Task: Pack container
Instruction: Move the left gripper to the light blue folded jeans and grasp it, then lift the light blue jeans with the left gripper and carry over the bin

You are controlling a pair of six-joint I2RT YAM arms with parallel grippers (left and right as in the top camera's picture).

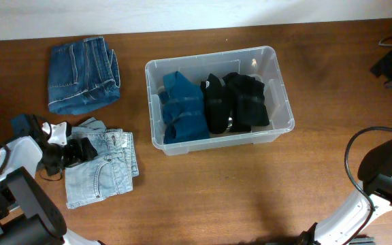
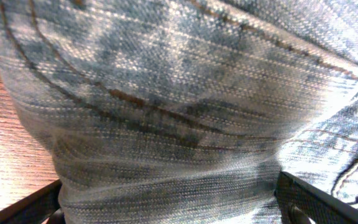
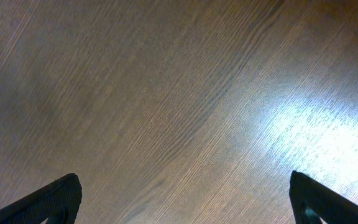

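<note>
The container (image 1: 278,82) is a clear plastic tub at the table's middle. It holds a folded blue garment (image 1: 182,107) and two folded black garments (image 1: 235,102). Folded light-blue jeans (image 1: 104,170) lie at the left front, and they fill the left wrist view (image 2: 179,99). My left gripper (image 1: 73,151) is at the jeans' left edge, with its fingers wide apart and a bunch of denim between them (image 2: 169,199). Folded dark-blue jeans (image 1: 82,75) lie at the back left. My right gripper (image 3: 182,205) is open and empty over bare wood.
The right arm (image 1: 386,177) and its cable stand at the right front edge. My right gripper hovers at the far right back. The wooden table (image 1: 250,190) shows between the container and the front edge.
</note>
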